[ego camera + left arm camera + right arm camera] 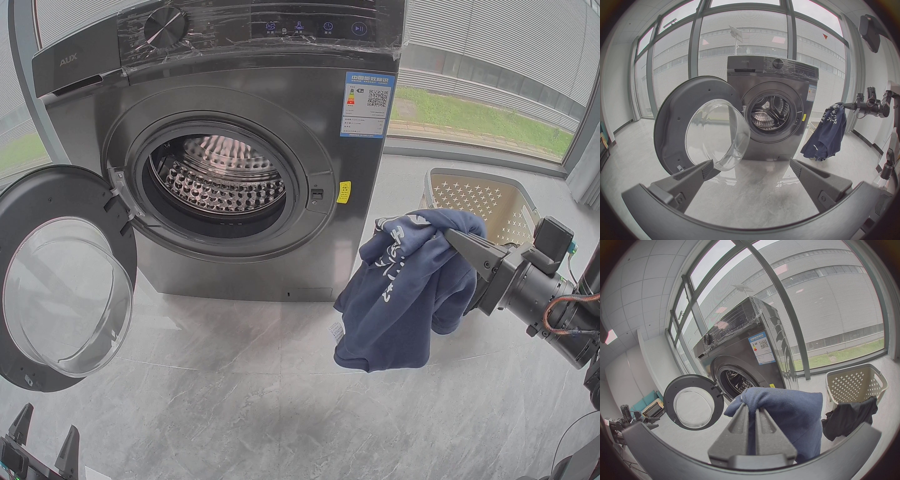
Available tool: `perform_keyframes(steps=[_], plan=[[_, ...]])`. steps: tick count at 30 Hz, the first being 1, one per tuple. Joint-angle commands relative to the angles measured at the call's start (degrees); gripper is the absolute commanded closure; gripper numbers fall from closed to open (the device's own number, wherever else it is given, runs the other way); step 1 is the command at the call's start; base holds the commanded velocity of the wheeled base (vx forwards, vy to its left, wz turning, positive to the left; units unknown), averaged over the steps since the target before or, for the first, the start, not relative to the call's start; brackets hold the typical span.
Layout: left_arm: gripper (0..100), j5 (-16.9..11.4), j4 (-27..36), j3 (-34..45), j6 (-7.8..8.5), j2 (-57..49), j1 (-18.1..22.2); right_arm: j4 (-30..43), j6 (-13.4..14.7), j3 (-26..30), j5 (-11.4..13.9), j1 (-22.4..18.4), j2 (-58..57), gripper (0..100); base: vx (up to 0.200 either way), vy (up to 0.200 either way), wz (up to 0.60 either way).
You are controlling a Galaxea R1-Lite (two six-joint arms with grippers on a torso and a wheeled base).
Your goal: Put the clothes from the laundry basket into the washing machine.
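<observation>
Fingers of the right gripper [451,235] clamp a navy sweatshirt [400,294], hanging clear of the floor [250,387] at four o'clock from the open drum [219,178] of the washing machine [206,87]. The laundry basket [484,197] stands at two o'clock of the garment. The left gripper [750,163] has its fingers spread wide, empty.

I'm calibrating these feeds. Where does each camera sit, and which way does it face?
Head: on the head, looking forward and down at the washing machine; right gripper shut on a navy garment.
Left wrist: on the left arm, facing the open door; left gripper open.
Right wrist: behind the shut fingers, facing machine and laundry basket.
Shared: all three show the machine and garment.
</observation>
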Motion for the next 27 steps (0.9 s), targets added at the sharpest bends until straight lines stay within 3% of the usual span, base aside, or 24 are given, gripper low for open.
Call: perform_keyframes(steps=[1,6,27], plan=[[0,0.0,0.0,1.0,-0.03,-1.0,0.0,0.0,0.0,0.1,0.0,0.0,0.0,100,0.0,0.2,0.0],[0,0.0,0.0,1.0,-0.03,-1.0,0.0,0.0,0.0,0.1,0.0,0.0,0.0,100,0.0,0.2,0.0],[0,0.0,0.0,1.0,-0.03,-1.0,0.0,0.0,0.0,0.1,0.0,0.0,0.1,100,0.0,0.0,0.0]])
